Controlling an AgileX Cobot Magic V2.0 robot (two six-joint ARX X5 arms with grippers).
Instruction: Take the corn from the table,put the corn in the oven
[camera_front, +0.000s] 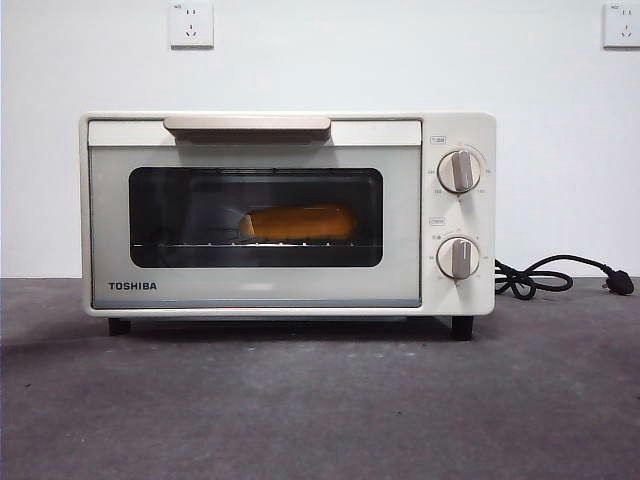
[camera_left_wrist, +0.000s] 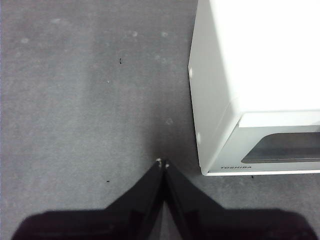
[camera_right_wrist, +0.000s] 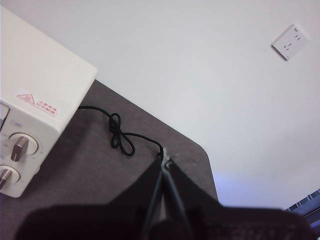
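The corn (camera_front: 298, 223) lies on its side on the wire rack inside the cream-white oven (camera_front: 290, 290), seen through the dark glass of the shut door. The oven stands on the dark grey table (camera_front: 320, 410). My left gripper (camera_left_wrist: 162, 164) is shut and empty, held above bare table (camera_left_wrist: 85, 100) beside one corner of the oven (camera_left_wrist: 250, 65). My right gripper (camera_right_wrist: 164, 160) is also shut and empty, raised above the table (camera_right_wrist: 90, 165) off the oven's (camera_right_wrist: 35, 90) knob side, near the black cord (camera_right_wrist: 120, 135). Neither arm shows in the front view.
The oven's black cord (camera_front: 545, 277) lies coiled on the table to its right, ending in a plug (camera_front: 620, 284). White wall sockets (camera_front: 191, 24) sit on the wall behind. The table's far corner (camera_right_wrist: 202, 150) is close to the right gripper.
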